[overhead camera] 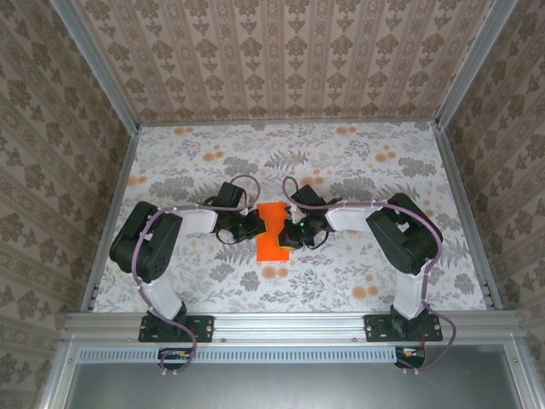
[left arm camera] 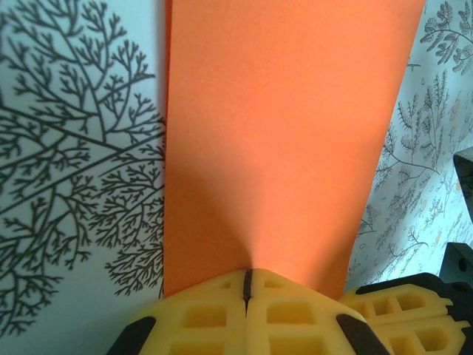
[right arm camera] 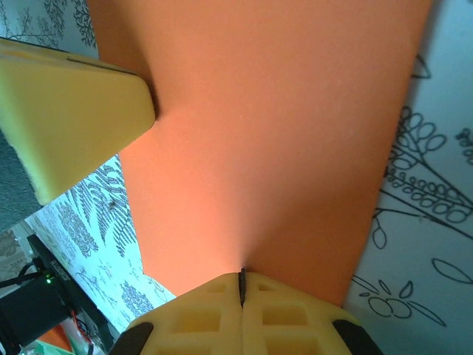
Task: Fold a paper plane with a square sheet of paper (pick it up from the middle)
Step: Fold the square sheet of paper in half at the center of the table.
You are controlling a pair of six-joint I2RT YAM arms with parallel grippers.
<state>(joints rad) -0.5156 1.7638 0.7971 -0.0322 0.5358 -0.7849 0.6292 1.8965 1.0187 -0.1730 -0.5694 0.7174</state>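
Pressing step judged in hand: orange paper sheet (overhead camera: 271,234) flat under closed fingers of left gripper (left arm camera: 247,279) and right gripper (right arm camera: 241,277). Next move judged: matched lift off the sheet.

Paper (overhead camera: 272,232) at middle of surface (overhead camera: 341,162), between both arms, left fingers (left arm camera: 214,314) resting shut by its left edge, right fingers (right arm camera: 207,314) resting shut by its right edge, facing each other across it, walls (overhead camera: 281,60) behind and beside surface

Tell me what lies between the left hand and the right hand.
The square sheet of paper spans that gap, with the left hand and the right hand each shut on one side of it, as the top external view shows.
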